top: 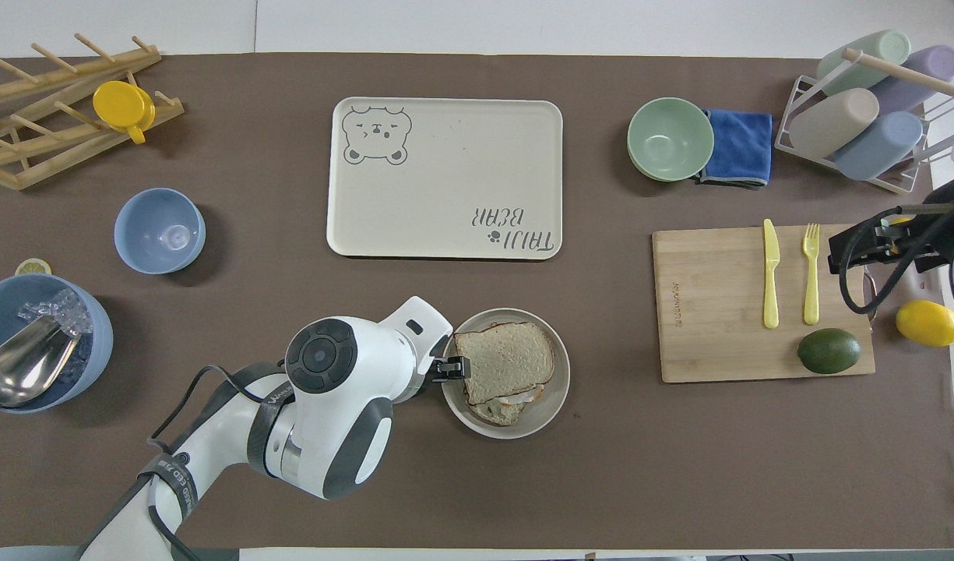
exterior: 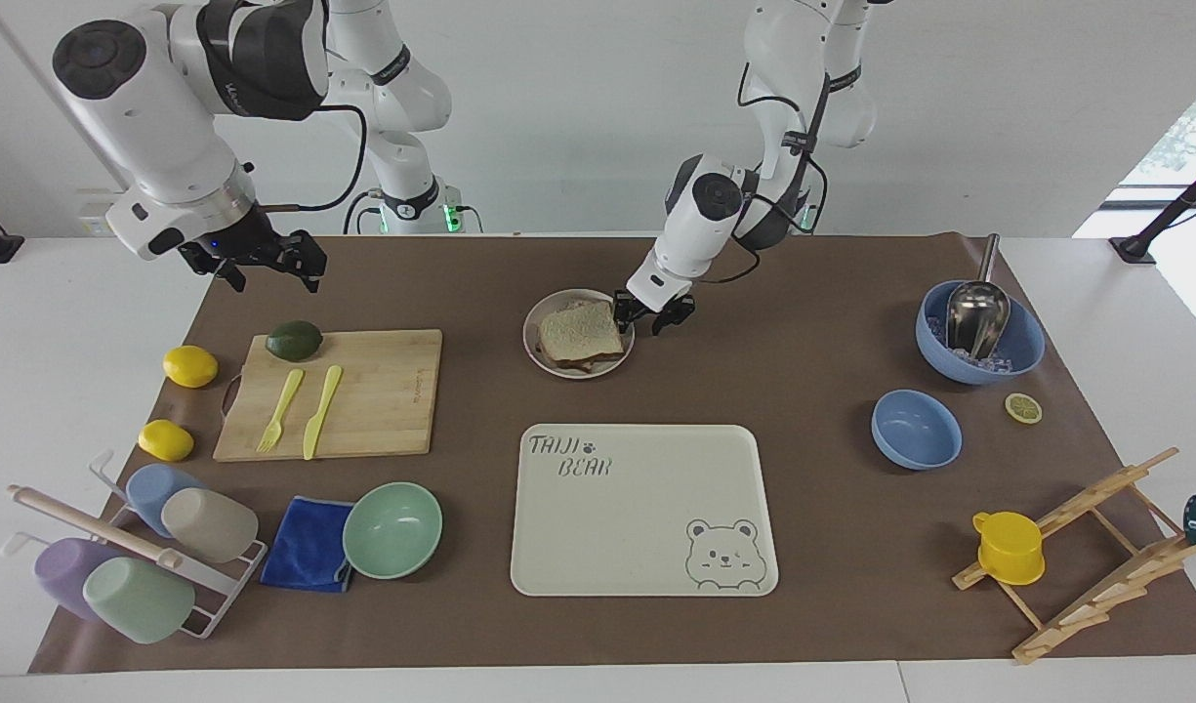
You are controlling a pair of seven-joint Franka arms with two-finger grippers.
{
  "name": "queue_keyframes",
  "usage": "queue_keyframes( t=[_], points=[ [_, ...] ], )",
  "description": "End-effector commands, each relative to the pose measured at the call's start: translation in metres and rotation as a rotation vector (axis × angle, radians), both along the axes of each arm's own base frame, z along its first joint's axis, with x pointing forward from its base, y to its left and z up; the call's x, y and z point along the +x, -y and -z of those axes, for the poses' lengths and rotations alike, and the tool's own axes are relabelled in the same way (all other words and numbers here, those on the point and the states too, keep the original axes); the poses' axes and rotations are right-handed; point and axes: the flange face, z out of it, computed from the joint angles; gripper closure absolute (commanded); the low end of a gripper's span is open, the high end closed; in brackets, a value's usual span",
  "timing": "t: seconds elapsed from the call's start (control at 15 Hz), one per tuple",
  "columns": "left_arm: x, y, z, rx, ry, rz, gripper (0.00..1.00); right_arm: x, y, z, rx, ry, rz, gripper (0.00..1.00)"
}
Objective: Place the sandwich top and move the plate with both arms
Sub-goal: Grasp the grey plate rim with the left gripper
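Observation:
The sandwich top point(exterior: 580, 330) point(top: 505, 360), a pale speckled slice with brown crust, lies on a lower slice with egg white peeking out at the edge nearer the robots. Both sit on the small round beige plate point(exterior: 531, 344) point(top: 558, 389). My left gripper point(exterior: 651, 317) point(top: 455, 368) is low at the plate's rim on the side toward the left arm's end. Its fingertips stand apart, one at the rim by the bread and one over the mat. My right gripper point(exterior: 270, 276) point(top: 854, 249) hangs open in the air by the cutting board's end, holding nothing.
A cream bear tray point(exterior: 646, 508) lies farther from the robots than the plate. A cutting board point(exterior: 383, 391) carries a fork, a knife and an avocado point(exterior: 294, 340), with two lemons beside it. A green bowl, blue cloth, cup rack, blue bowls and wooden rack line the table's ends.

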Motion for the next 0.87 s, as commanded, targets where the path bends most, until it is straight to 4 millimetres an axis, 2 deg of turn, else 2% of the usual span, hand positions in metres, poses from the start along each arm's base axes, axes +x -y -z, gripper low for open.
queue_keyframes(
  t=[0.0, 0.27, 0.47, 0.67, 0.8],
  points=[
    [-0.006, 0.003, 0.003, -0.013, 0.001, -0.02, 0.45, -0.006, 0.002, -0.002, -0.001, -0.006, -0.015, 0.0],
    [-0.01, 0.008, 0.009, -0.012, 0.0, -0.022, 0.46, -0.007, 0.003, -0.003, -0.001, -0.005, -0.014, 0.0],
    [-0.014, 0.014, 0.01, -0.011, 0.0, -0.028, 0.52, -0.007, 0.002, -0.003, -0.001, -0.005, -0.015, 0.0],
    [-0.015, 0.015, 0.011, -0.01, -0.001, -0.036, 0.71, -0.007, 0.002, -0.003, -0.001, -0.005, -0.015, 0.0],
    [-0.014, 0.015, 0.009, -0.012, 0.002, -0.038, 0.9, -0.007, 0.002, -0.003, -0.001, -0.005, -0.015, 0.0]
  ],
)
